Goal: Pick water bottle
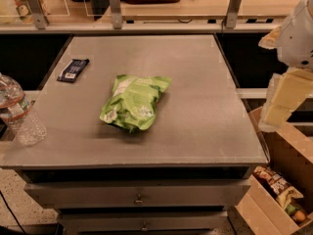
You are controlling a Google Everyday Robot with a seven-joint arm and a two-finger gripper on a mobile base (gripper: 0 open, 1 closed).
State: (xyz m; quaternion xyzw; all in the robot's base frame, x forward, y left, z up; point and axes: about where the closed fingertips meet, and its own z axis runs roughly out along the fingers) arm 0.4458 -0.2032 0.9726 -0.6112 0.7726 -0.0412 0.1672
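Note:
The water bottle (18, 112) is clear crinkled plastic with a whitish-red label band. It stands upright at the table's left edge, partly cut off by the frame. My gripper (279, 104) hangs at the right edge of the view on the white arm (297, 33). It is beyond the table's right side and far from the bottle, with nothing seen in it. A green snack bag (134, 102) lies in the middle of the grey table (205, 82), between the gripper and the bottle.
A dark flat wrapped bar (73, 70) lies at the table's back left. A cardboard box (283, 180) with packets stands on the floor at the right. A shelf with railing posts (115, 6) runs behind the table. Drawers (139, 197) sit below the tabletop.

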